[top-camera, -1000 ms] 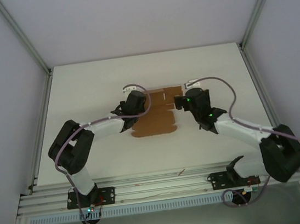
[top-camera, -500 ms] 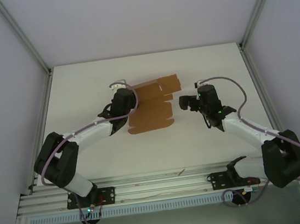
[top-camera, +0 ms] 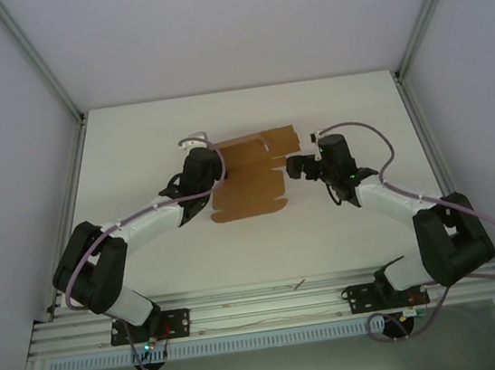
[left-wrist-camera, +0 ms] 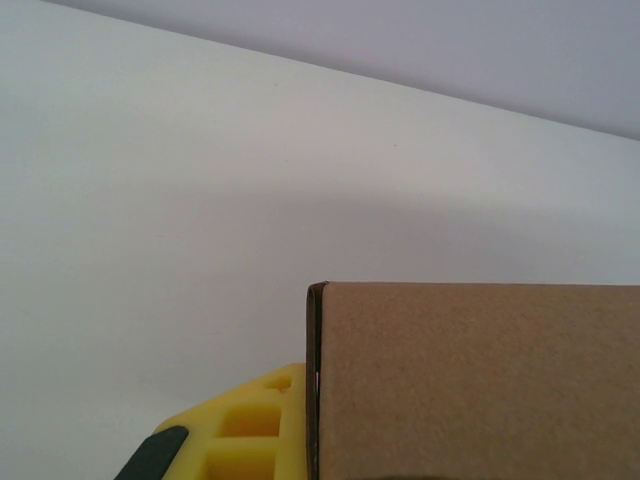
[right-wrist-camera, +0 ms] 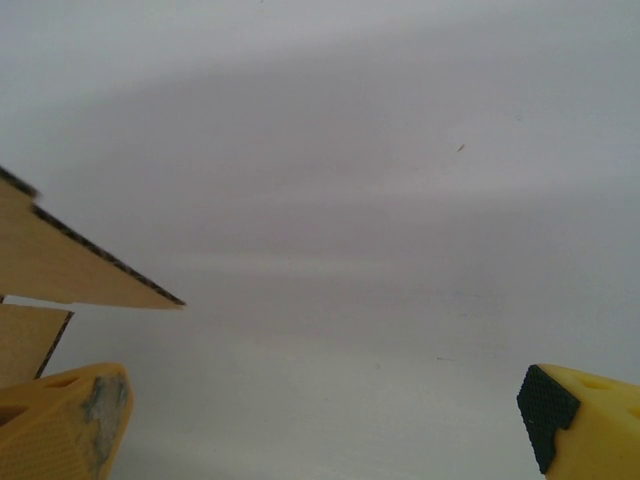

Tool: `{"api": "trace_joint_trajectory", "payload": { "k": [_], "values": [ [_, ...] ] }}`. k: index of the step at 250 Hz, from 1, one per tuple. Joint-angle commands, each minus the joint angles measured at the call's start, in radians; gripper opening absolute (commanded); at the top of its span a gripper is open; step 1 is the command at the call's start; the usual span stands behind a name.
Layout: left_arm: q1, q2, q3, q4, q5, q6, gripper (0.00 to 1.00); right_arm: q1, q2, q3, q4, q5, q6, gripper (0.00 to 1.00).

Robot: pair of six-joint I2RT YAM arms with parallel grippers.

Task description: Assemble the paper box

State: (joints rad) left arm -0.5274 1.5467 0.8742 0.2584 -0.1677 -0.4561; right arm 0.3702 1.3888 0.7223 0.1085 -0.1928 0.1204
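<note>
Paper box (top-camera: 252, 183) on white table (top-camera: 346, 103), grey walls (top-camera: 208, 26)

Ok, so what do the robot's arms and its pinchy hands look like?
The left arm and right arm are white tubes with chunky black joints. A thin lilac cable loops along each one. The right gripper has two yellow fingers, and one wears a black bumpy pad. The left gripper is black on top, with a yellow finger too.
</note>
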Motion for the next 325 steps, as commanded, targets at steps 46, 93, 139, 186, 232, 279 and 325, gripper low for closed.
{"api": "trace_joint_trajectory", "payload": {
  "k": [46,93,139,186,232,279,325],
  "values": [
    [-0.003,0.038,0.026,0.03,0.043,-0.017,0.0,0.005,0.024,0.052,0.107,-0.128,0.016,1.0],
    [-0.006,0.042,0.029,0.028,0.048,-0.022,0.0,0.016,0.051,0.072,0.111,-0.131,0.009,1.0],
    [-0.006,0.037,0.031,0.027,0.06,-0.053,0.0,0.071,0.102,0.101,0.098,-0.106,-0.022,1.0],
    [-0.006,0.034,0.026,0.031,0.066,-0.074,0.0,0.163,0.157,0.1,0.127,0.176,-0.044,1.0],
    [-0.007,0.033,0.028,0.029,0.074,-0.073,0.0,0.244,0.217,0.111,0.167,0.472,-0.134,1.0],
    [-0.007,0.053,0.036,0.013,0.073,-0.07,0.0,0.289,0.284,0.159,0.154,0.618,-0.19,1.0],
    [-0.005,0.053,0.04,-0.021,0.038,-0.044,0.0,0.288,0.222,0.125,0.145,0.591,-0.234,1.0]
  ]
}}
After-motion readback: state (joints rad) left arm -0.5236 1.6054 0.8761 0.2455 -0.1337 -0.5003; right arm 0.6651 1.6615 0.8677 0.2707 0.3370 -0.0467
